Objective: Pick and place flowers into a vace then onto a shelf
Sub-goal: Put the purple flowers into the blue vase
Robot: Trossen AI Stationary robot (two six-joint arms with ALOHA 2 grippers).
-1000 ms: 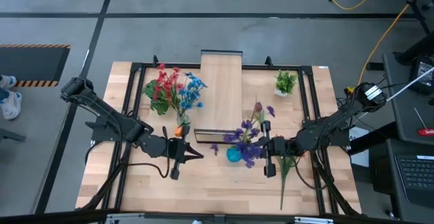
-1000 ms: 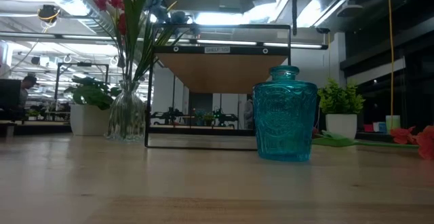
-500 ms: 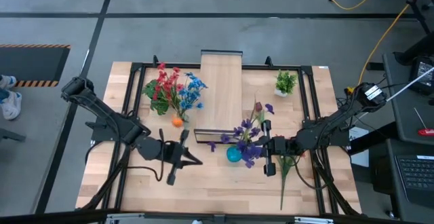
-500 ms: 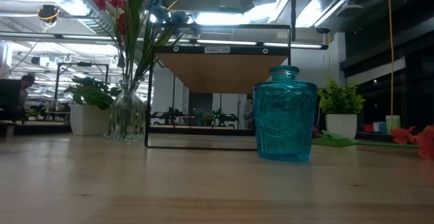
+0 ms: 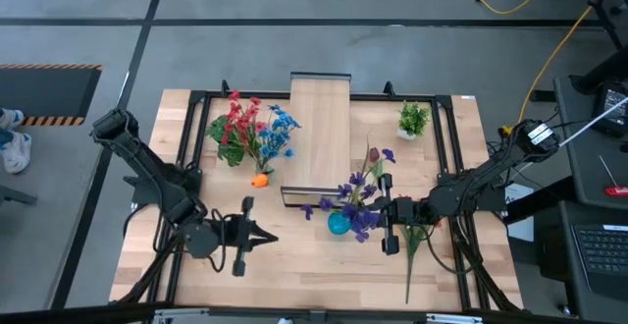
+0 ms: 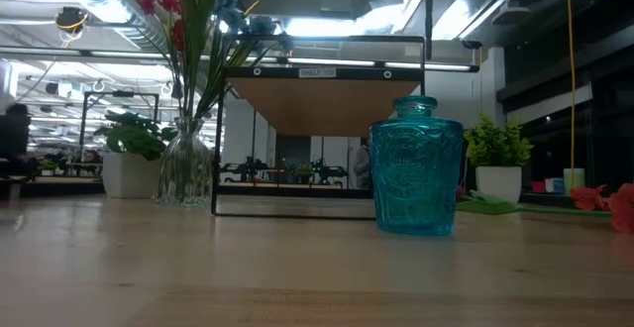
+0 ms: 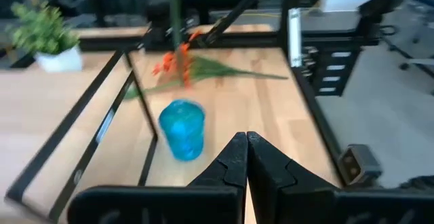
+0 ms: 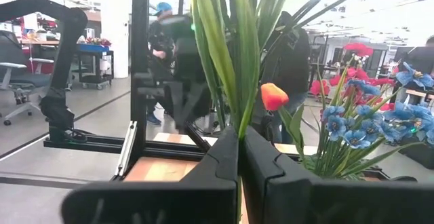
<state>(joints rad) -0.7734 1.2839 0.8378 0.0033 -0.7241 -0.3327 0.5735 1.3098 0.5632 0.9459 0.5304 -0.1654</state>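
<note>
Right gripper (image 5: pixel 378 212) pinching purple flowers (image 5: pixel 355 198) over the blue vase (image 5: pixel 339 223) — stems between its jaws (upright), left gripper (image 5: pixel 267 236) pressed together, empty.

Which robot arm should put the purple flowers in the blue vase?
The right. Its gripper is shut on the purple flowers above the blue vase; the left gripper, shut and empty, sits farther off.

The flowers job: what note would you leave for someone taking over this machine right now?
Left claw: shut, empty, front left of the table.
Right claw: shut on purple flowers, held above the teal vase, not in it.
Done: red and blue flowers stand in the glass vase.
To do: orange flowers lie on the table; no vase is on the shelf.
</note>
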